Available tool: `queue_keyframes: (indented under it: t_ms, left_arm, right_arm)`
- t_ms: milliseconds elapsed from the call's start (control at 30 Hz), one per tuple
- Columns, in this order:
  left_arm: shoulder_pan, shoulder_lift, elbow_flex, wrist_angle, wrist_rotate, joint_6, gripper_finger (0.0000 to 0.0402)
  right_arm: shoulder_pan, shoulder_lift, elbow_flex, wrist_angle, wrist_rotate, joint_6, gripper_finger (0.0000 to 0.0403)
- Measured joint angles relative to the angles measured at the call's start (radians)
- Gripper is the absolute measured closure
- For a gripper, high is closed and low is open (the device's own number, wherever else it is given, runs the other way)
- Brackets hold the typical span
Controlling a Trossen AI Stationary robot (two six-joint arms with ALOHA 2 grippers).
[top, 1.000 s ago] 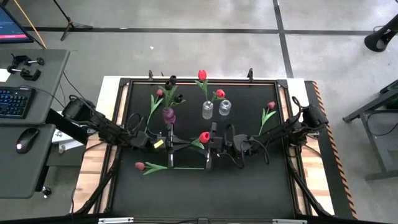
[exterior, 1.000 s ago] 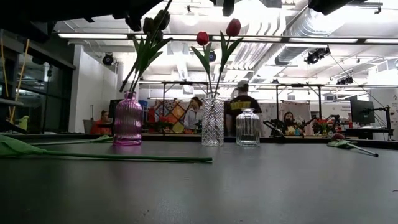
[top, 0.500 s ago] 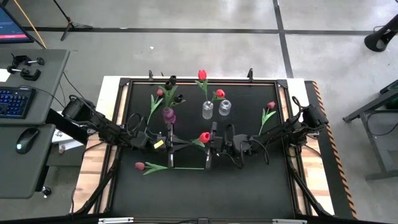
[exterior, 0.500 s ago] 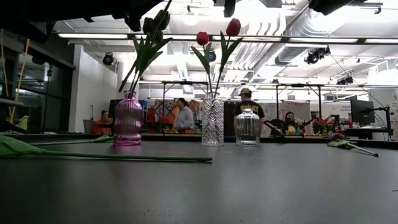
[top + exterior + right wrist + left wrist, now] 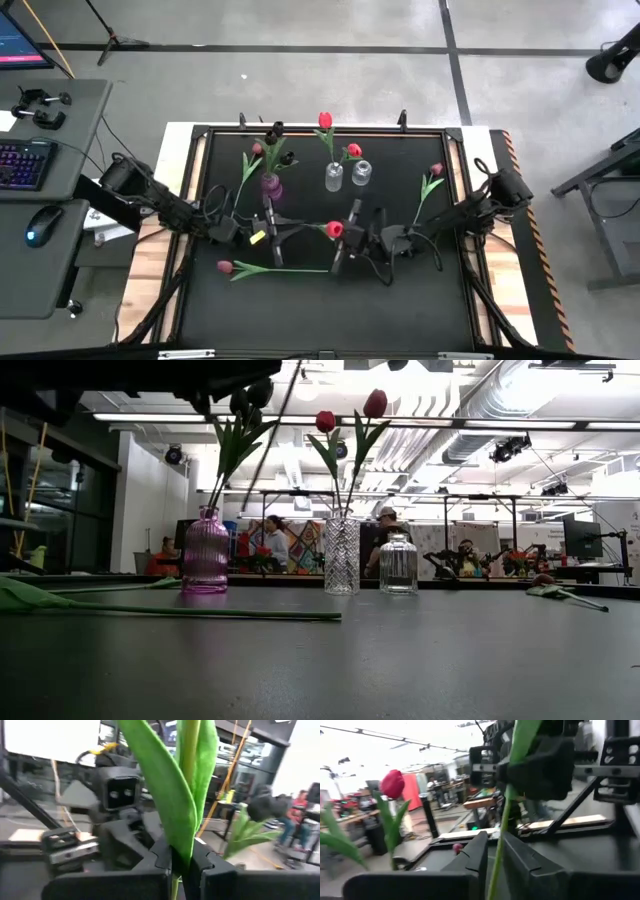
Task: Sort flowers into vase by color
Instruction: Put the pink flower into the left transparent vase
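A red tulip (image 5: 333, 229) is held above the table's middle, between my two grippers. My right gripper (image 5: 338, 242) comes from the table's right and is shut on it. My left gripper (image 5: 280, 238) faces it from the left, its fingers narrowly apart with the stem (image 5: 496, 855) running between them. The stem also shows slanting high in the low view (image 5: 272, 430). A purple vase (image 5: 271, 185) holds dark tulips and a clear vase (image 5: 333, 177) holds red ones. A smaller clear vase (image 5: 361, 172) stands beside them. My left gripper has the tulip's lower stem (image 5: 495, 867) between its fingers, which come level from the table's left. I cannot tell whether they touch it. My right gripper pinches the stem together with a green leaf (image 5: 181, 845) between its two fingers, level from the table's right. Leaf and stem rise above the fingers, and the tulip hangs clear of the table.
A dark pink tulip (image 5: 225, 267) lies near the front left, its stem (image 5: 200, 612) flat on the mat. Another tulip (image 5: 435, 170) lies at the right and a pink one (image 5: 255, 150) at the far left. People move in the room behind.
My right gripper has tipped and drifted slightly toward the near edge, carrying the red head with it. The held stem, which already showed in the low view before, still slants across that view's top.
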Motion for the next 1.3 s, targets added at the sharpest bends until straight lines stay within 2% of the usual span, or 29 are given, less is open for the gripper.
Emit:
queue_keyframes:
  t_ms: [133, 200, 300, 400, 467, 533, 600, 667, 733, 800, 933, 1100, 1300]
  left_arm:
    - [-0.034, -0.008, 0.000, -0.007, -0.131, 0.081, 0.0328]
    - [-0.054, -0.028, 0.000, -0.005, -0.214, 0.119, 0.0311]
    - [-0.095, -0.086, 0.000, -0.024, -0.343, 0.174, 0.0287]
    - [-0.138, -0.170, -0.001, -0.116, -0.397, 0.180, 0.0269]
    - [-0.161, -0.237, 0.000, -0.239, -0.361, 0.125, 0.0263]
    - [-0.173, -0.313, 0.000, -0.422, -0.241, 0.023, 0.0262]
    - [-0.163, -0.394, 0.000, -0.619, -0.008, -0.106, 0.0263]
    - [-0.133, -0.456, 0.000, -0.749, 0.234, -0.200, 0.0265]
    - [-0.106, -0.500, -0.001, -0.804, 0.372, -0.236, 0.0267]
    - [-0.092, -0.530, -0.001, -0.814, 0.401, -0.252, 0.0268]
    - [-0.073, -0.540, -0.008, -0.822, 0.374, -0.249, 0.0268]
    - [-0.058, -0.534, -0.008, -0.822, 0.325, -0.239, 0.0268]
    - [-0.051, -0.534, -0.008, -0.821, 0.320, -0.240, 0.0268]
  right_arm:
    - [0.033, -0.043, 0.000, -0.056, 0.093, -0.033, 0.0401]
    - [0.045, -0.060, 0.000, -0.092, 0.177, -0.042, 0.0401]
    - [0.044, -0.074, 0.000, -0.116, 0.297, -0.077, 0.0402]
    - [0.012, -0.099, 0.000, -0.124, 0.333, -0.105, 0.0402]
    - [-0.020, -0.125, 0.000, -0.163, 0.333, -0.103, 0.0402]
    - [-0.060, -0.154, 0.000, -0.198, 0.325, -0.086, 0.0402]
    - [-0.102, -0.188, 0.000, -0.224, 0.277, -0.063, 0.0402]
    - [-0.146, -0.227, 0.000, -0.245, 0.198, -0.030, 0.0402]
    - [-0.183, -0.264, 0.000, -0.280, 0.144, 0.010, 0.0402]
    - [-0.217, -0.290, 0.000, -0.319, 0.104, 0.049, 0.0403]
    - [-0.278, -0.310, 0.023, -0.475, 0.073, 0.121, 0.0403]
    - [-0.327, -0.284, 0.169, -0.739, 0.044, 0.194, 0.0403]
    - [-0.346, -0.273, 0.262, -0.822, 0.015, 0.195, 0.0403]
